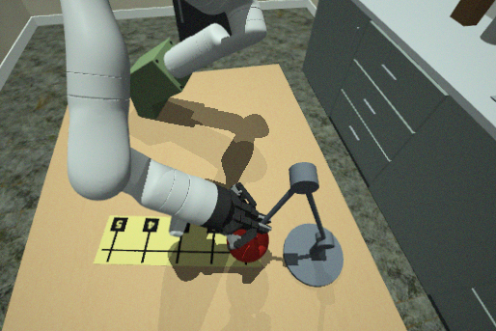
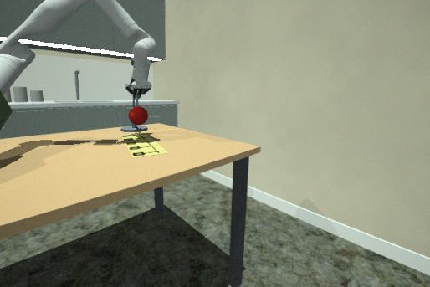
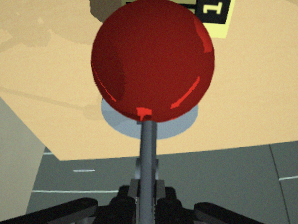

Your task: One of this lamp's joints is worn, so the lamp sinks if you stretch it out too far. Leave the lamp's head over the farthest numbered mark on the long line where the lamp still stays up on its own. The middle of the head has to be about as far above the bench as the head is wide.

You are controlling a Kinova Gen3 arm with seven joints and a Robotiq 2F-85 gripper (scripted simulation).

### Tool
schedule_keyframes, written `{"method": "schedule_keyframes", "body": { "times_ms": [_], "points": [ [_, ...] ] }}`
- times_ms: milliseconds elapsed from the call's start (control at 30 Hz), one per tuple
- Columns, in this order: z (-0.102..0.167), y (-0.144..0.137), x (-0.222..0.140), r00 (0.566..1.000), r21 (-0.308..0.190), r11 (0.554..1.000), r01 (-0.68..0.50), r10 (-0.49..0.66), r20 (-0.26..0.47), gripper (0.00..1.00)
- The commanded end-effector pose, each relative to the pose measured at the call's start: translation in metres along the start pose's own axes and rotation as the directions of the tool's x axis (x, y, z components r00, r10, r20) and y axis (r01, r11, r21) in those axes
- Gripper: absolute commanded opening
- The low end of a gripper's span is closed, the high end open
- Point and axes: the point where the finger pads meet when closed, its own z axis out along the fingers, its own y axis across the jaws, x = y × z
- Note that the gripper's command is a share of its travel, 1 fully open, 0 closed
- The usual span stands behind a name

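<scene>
Gripper [image 1: 258, 223] pinched on the thin grey stem [image 3: 147, 163] just behind the red head [image 1: 248, 246], low and right of centre in the top view. Head hanging above the right-hand end of the yellow marked strip [image 1: 126, 248], near the lowest-numbered ticks; exact mark hidden under arm and ball. Marks 4 [image 1: 151, 224] and 5 [image 1: 119, 223] well apart to the left, uncovered. Round grey base [image 1: 313, 254] just right of the head, with the elbow joint [image 1: 303, 178] raised above it.

Likely a light, rigid linkage: stiff rods, smooth hard ball, joints giving way rather than the rods bending. Best held where held now, on the narrow stem, not on the slippery sphere. Worn joint probably prone to sagging once stretched leftward, so worth moving slowly and testing support before letting go
</scene>
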Motion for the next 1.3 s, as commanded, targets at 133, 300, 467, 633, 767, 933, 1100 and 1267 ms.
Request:
{"method": "schedule_keyframes", "body": {
  "times_ms": [133,300,467,633,767,933,1100,1267],
  "points": [
    [0.0015,-0.0033,0.0083,1.000,0.002,1.000,-0.003,0.003,-0.005,0.00],
    [0.0018,-0.0037,0.0097,1.000,0.001,1.000,-0.003,0.003,-0.005,0.00],
    [0.0022,-0.0042,0.0112,1.000,0.001,1.000,-0.003,0.003,-0.005,0.00],
    [0.0019,-0.0041,0.0103,1.000,0.001,1.000,-0.003,0.003,-0.004,1.00],
    [0.0015,-0.0040,0.0091,1.000,0.001,1.000,-0.002,0.002,-0.002,1.00],
    [0.0010,-0.0038,0.0076,1.000,0.001,1.000,-0.001,0.001,0.000,1.00],
    [0.0008,-0.0037,0.0067,1.000,0.001,1.000,0.000,0.000,0.002,1.00],
    [0.0008,-0.0037,0.0067,1.000,0.001,1.000,0.000,0.000,0.002,1.00]
  ]
}}
